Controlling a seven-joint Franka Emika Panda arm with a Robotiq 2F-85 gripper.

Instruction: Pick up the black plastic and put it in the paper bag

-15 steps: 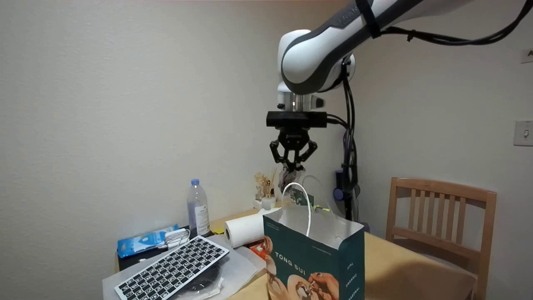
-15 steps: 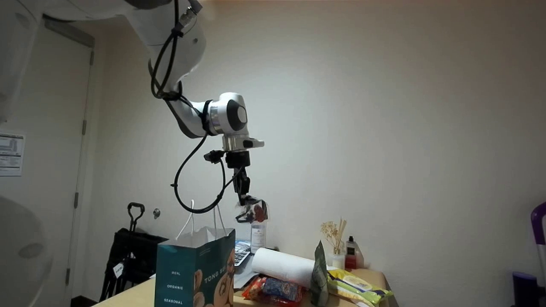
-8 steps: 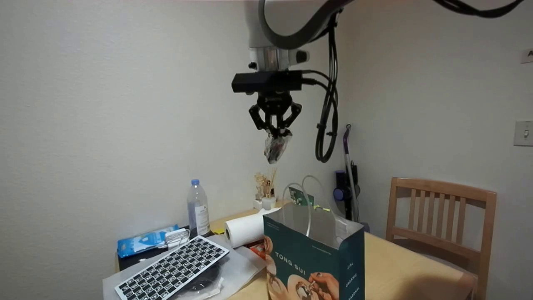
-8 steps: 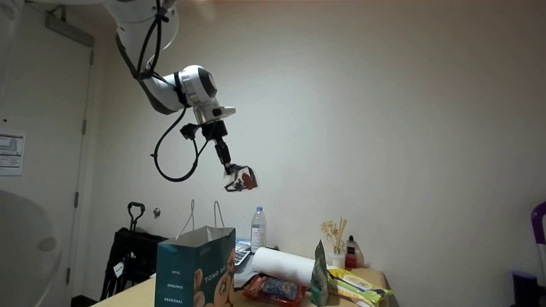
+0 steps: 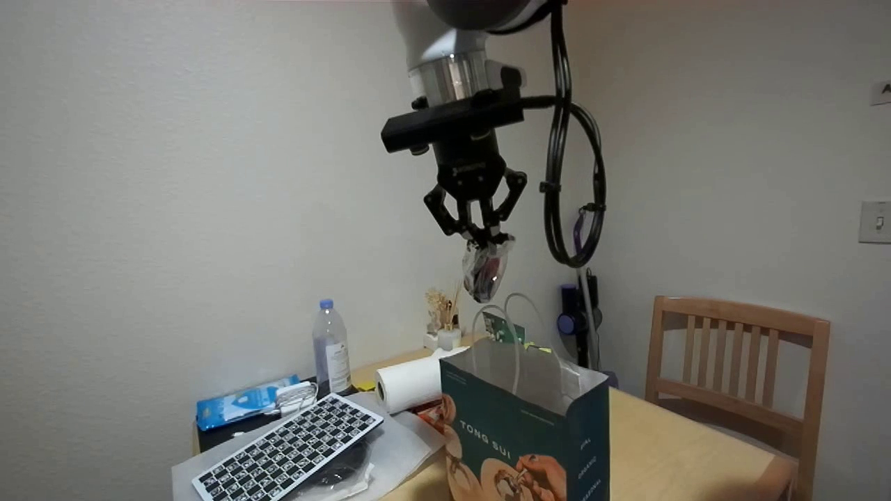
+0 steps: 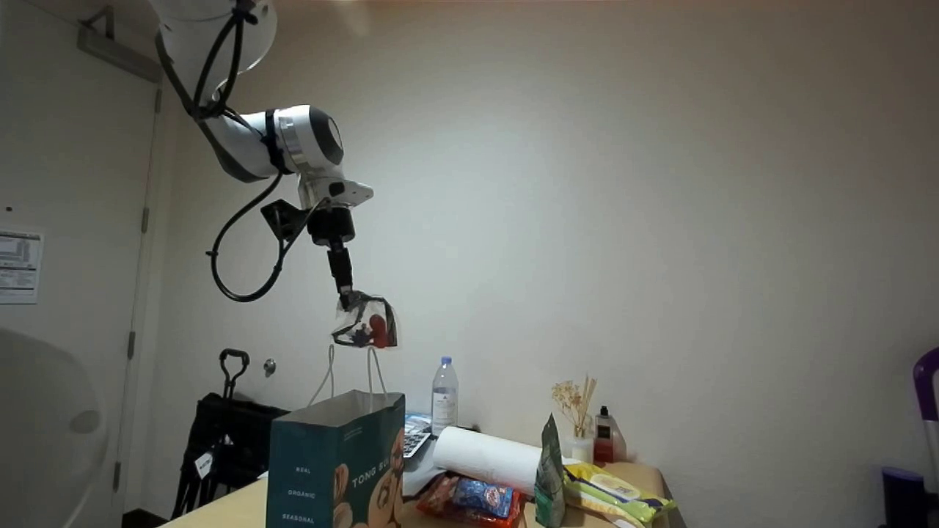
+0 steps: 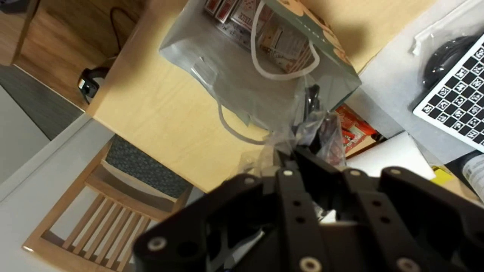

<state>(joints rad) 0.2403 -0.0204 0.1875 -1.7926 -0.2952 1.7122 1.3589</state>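
Note:
The black plastic (image 5: pixel 485 271) is a crumpled clear wrapper with black and red print. It also shows in an exterior view (image 6: pixel 369 323) and in the wrist view (image 7: pixel 328 132). My gripper (image 5: pixel 489 238) is shut on its top edge, and the wrapper hangs below the fingertips. The gripper also shows in an exterior view (image 6: pixel 345 297) and in the wrist view (image 7: pixel 297 153). The dark green paper bag (image 5: pixel 515 431) stands upright and open below, with white loop handles. The wrapper hangs at about handle-top height. In the wrist view it overlaps one corner of the bag (image 7: pixel 245 83).
Small red-printed boxes (image 7: pixel 242 15) lie inside the bag. A paper roll (image 5: pixel 411 383), a checkered board (image 5: pixel 289 445) and a bottle (image 5: pixel 331 351) are beside it. A green pouch (image 6: pixel 549 477), red packets (image 6: pixel 469 499) and yellow wipes (image 6: pixel 612 491) stand near. A chair (image 5: pixel 738 369) is behind.
My gripper rose with the wrapper, then moved over toward the bag and came down slightly, and the wrist tilted. The bag has not moved.

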